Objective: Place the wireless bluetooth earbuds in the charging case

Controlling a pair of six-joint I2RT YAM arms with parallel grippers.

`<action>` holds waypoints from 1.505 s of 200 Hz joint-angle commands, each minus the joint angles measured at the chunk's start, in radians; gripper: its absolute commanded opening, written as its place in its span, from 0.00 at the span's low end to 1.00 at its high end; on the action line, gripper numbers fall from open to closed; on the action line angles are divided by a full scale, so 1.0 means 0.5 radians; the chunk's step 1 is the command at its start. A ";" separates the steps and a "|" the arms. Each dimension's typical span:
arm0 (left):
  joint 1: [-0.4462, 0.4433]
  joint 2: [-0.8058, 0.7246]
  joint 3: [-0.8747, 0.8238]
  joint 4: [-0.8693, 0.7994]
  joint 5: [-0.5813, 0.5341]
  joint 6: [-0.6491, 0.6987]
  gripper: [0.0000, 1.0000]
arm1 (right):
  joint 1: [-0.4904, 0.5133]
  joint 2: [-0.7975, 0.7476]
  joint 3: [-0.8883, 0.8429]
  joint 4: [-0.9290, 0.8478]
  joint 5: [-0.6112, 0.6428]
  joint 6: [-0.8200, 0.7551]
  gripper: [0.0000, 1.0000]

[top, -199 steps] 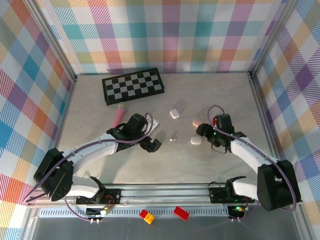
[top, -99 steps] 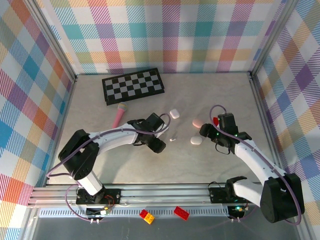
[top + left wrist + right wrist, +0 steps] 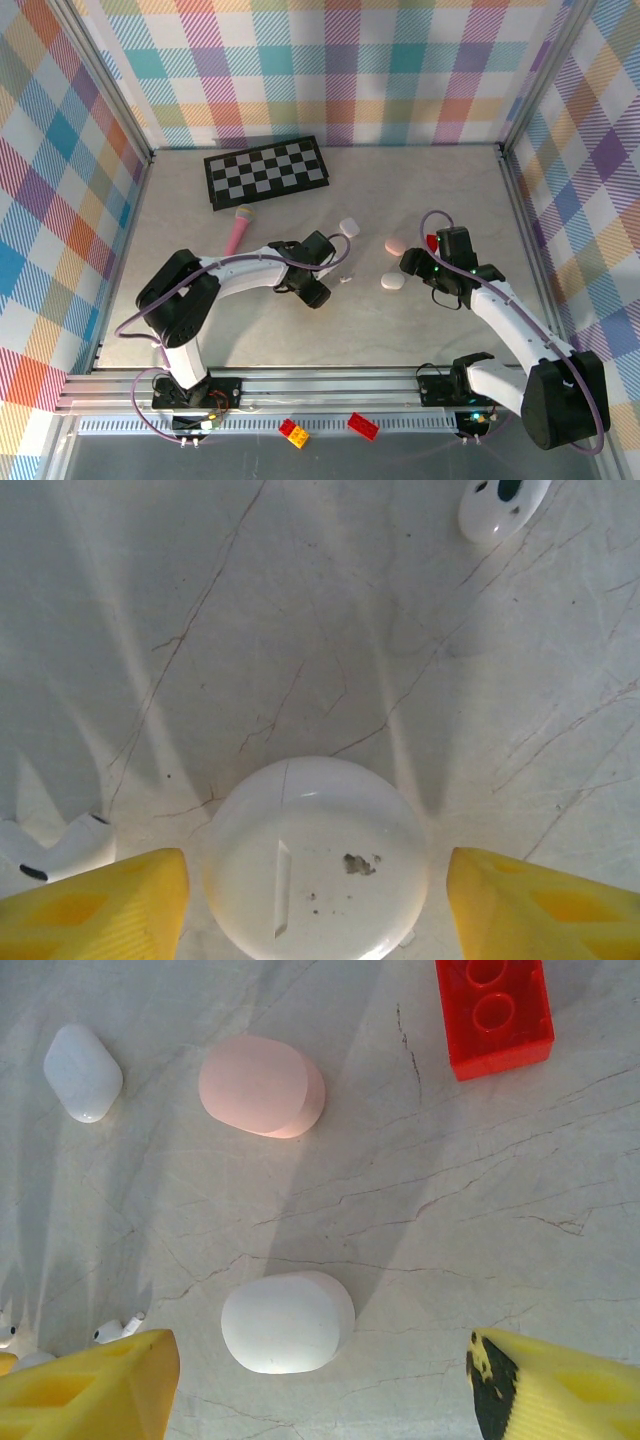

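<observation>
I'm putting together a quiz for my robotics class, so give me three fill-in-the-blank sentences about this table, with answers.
The brick beside the pink case is ____.
Counting the pink one, the right wrist view shows ____ cases.
The case flanked by the fingers of the left gripper is ____.
Missing words: red; three; white.

We count three white cases point(image 3: 348, 226), point(image 3: 391, 282), point(image 3: 318, 855) and one pink case point(image 3: 262, 1086). We can make out two tiny earbuds point(image 3: 55, 845), point(image 3: 503, 502). We see three red bricks point(image 3: 493, 1010), point(image 3: 363, 425) and one yellow brick point(image 3: 293, 432). There is one checkerboard point(image 3: 267, 170) and one pink microphone point(image 3: 240, 230). We also count two arms point(image 3: 240, 275), point(image 3: 510, 320).
</observation>
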 commanded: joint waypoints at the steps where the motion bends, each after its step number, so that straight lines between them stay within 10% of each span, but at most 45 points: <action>1: -0.019 0.028 0.021 0.058 -0.005 0.010 0.66 | -0.011 -0.028 0.052 -0.032 -0.014 -0.043 0.75; 110: -0.022 -0.148 -0.115 0.205 0.014 0.062 0.39 | -0.011 -0.177 0.206 -0.143 -0.078 -0.059 0.75; 205: -0.112 -0.737 -0.505 1.182 0.406 0.676 0.34 | -0.002 0.158 0.391 0.068 -1.287 -0.093 0.77; 301: -0.216 -0.847 -0.503 1.299 0.509 0.912 0.35 | 0.313 0.434 0.505 0.142 -1.523 -0.249 0.73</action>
